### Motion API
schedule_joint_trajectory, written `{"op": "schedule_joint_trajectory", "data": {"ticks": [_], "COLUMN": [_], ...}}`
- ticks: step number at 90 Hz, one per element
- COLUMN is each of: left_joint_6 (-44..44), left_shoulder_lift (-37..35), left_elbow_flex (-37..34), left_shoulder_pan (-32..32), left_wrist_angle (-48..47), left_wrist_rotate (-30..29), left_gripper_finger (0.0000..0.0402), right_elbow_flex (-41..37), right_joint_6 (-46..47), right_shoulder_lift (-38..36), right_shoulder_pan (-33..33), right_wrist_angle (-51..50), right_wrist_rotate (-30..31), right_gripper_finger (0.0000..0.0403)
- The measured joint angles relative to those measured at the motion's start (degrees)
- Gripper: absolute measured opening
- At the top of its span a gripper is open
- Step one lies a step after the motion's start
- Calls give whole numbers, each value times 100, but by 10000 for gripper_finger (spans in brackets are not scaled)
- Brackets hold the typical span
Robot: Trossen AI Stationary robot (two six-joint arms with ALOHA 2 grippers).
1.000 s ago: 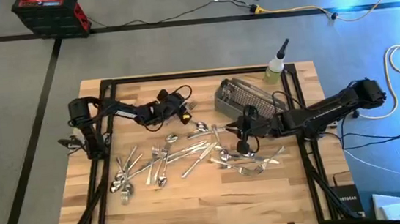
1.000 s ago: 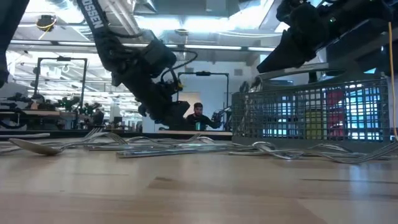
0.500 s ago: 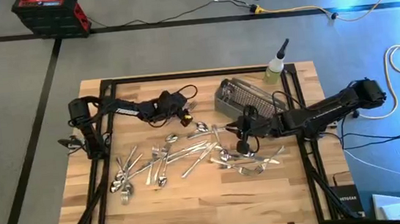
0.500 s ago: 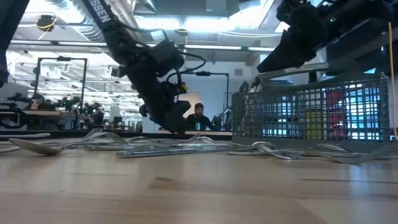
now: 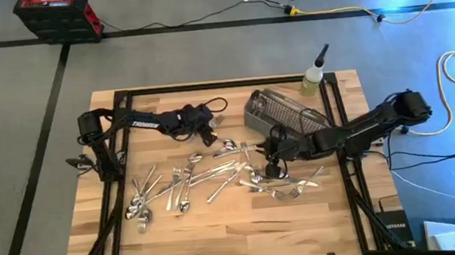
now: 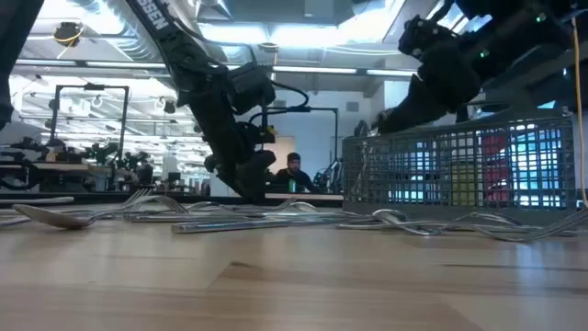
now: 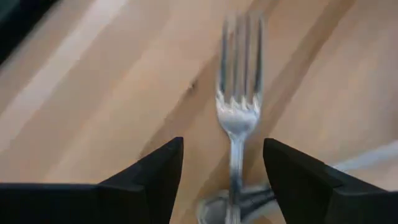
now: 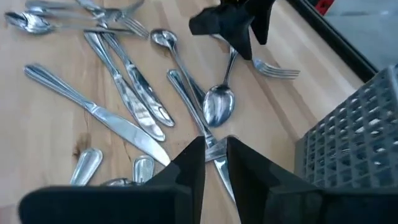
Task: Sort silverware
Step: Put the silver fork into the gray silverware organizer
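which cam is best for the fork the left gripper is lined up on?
Left wrist view: the fork lies on the wood between the open left gripper fingers, tines clear. High view shows that gripper near the silverware pile, the fork only a sliver. Low view gives edge-on metal; right wrist view shows a fork beyond the left fingers.

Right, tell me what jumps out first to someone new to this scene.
The silverware scattered across the middle of the table, with the mesh basket at its far edge. The left gripper hangs open over a fork, and the right gripper sits over a piece beside the basket.
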Motion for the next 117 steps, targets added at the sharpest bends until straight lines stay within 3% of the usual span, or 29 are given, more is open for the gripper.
{"op": "schedule_joint_trajectory", "data": {"ticks": [18,40,66,79,102,117], "left_joint_6": [198,326,428,447,283,169], "left_shoulder_lift": [0,155,493,327,-282,-748], "left_elbow_flex": [0,4,22,49,166,164], "left_shoulder_pan": [198,355,337,333,210,-87], "left_wrist_angle": [-95,-27,90,103,95,120], "left_wrist_rotate": [120,525,488,516,530,531], "left_gripper_finger": [197,118,74,13,4,2], "right_elbow_flex": [0,0,4,4,658,824], "right_joint_6": [-51,-118,-126,-558,-526,-339], "right_shoulder_lift": [208,238,238,211,-385,-908], "right_shoulder_pan": [0,0,0,6,124,568], "right_wrist_angle": [348,529,574,533,-1111,-1188], "right_wrist_rotate": [-2,-2,-9,-517,-305,54], "right_gripper_finger": [51,51,51,51,51,51]}}
